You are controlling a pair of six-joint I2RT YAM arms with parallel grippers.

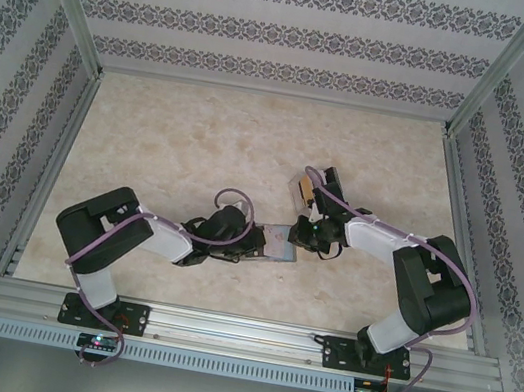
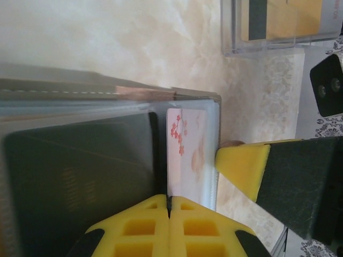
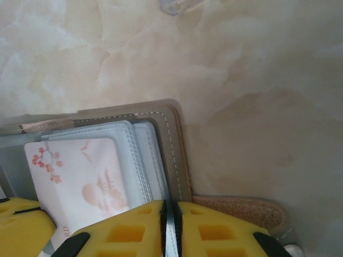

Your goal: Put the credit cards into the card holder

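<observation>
Top external: the holder lies on the table near mid-frame, and the box sits just above and to the right of it.
Left gripper: my pads are pressed fully together at the bottom edge of the left wrist view. They touch the edge of the blossom card.
Right gripper: my pads are all but closed at the bottom edge of the right wrist view, with only a thin sleeve edge clamped between them. In the left wrist view one of its fingers comes in from the right and touches the holder's right edge.
Holder: it is grey with a stitched border and lies open with its clear sleeves showing. A cork-coloured strap lies at its lower right in the right wrist view.
Blossom card: it is white with red blossoms and sits among the sleeves at lower left of the right wrist view, just left of my right pads. I cannot tell whether it is fully seated.
Gold card: it is inside the box, at upper right of the left wrist view, with a dark stripe at its left.
Table: pale and marbled.
</observation>
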